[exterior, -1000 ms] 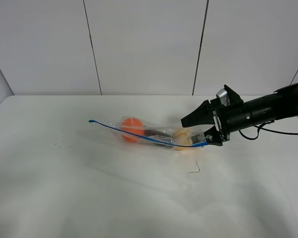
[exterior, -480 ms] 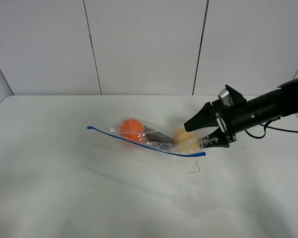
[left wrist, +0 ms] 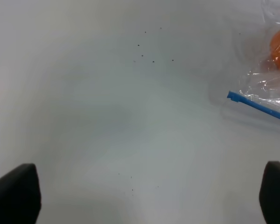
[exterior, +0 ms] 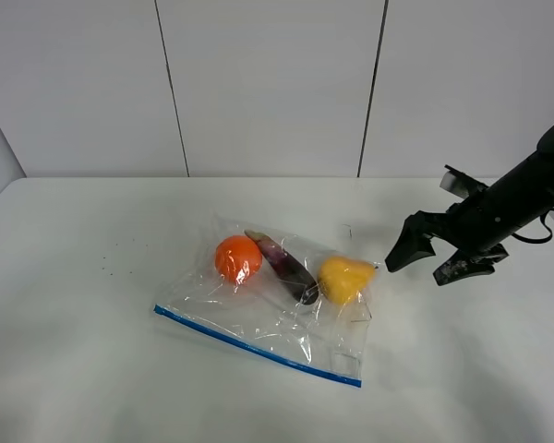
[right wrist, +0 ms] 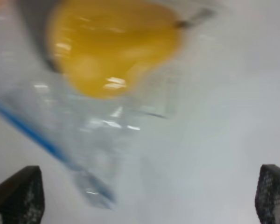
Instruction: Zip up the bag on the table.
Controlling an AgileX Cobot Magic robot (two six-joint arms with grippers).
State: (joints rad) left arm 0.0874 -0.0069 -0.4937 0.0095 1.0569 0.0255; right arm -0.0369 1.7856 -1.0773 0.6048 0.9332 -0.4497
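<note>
One bag (exterior: 268,314) lies flat on my desk (exterior: 92,369), holding three pieces of produce. My right claw (exterior: 423,261) hangs released beside it; my left claw (left wrist: 140,196) is released too.

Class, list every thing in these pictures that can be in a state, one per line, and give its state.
bag: lying flat on the table, nothing holding it
blue zipper strip: along the bag's near edge; sealed or not, cannot tell
orange fruit: inside the bag
purple eggplant: inside the bag
yellow fruit: inside the bag
right gripper: open, empty, beside the bag
left gripper: open, empty, above bare table
</note>
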